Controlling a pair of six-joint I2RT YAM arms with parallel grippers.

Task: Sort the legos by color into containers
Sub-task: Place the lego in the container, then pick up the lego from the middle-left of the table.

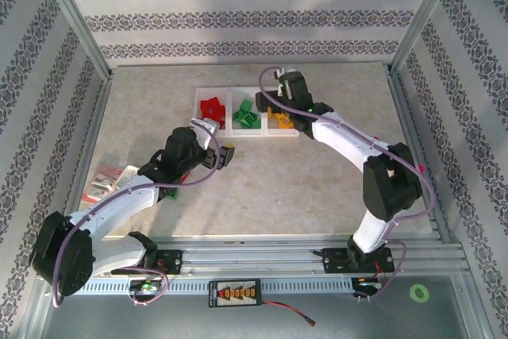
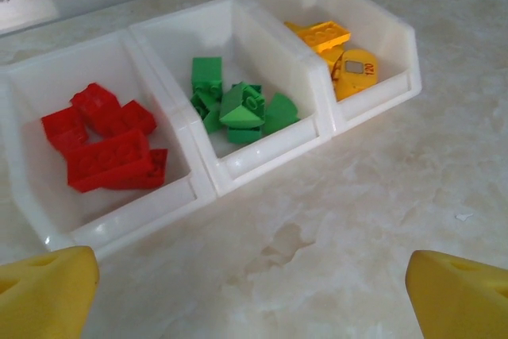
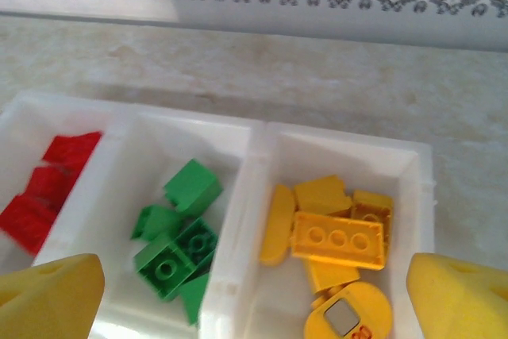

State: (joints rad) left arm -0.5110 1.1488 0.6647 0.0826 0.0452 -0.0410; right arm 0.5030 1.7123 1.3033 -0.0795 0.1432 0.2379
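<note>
Inspection of the containers (image 1: 226, 113) near the far edge of the desk (image 1: 317, 188), with both grippers released.

Noted from the left wrist: red legos (image 2: 103, 144) in the left bin, green legos (image 2: 234, 105) in the middle, yellow legos (image 2: 341, 57) in the right. Found left gripper (image 2: 254, 295) spread wide over bare desk, grasping nothing. Found right gripper (image 3: 254, 291) likewise spread and unloaded, above the green and yellow bins. Recorded from the top view: one stray green lego (image 1: 169, 193) towards the desk's left edge, near a packet (image 1: 107, 180).
</note>
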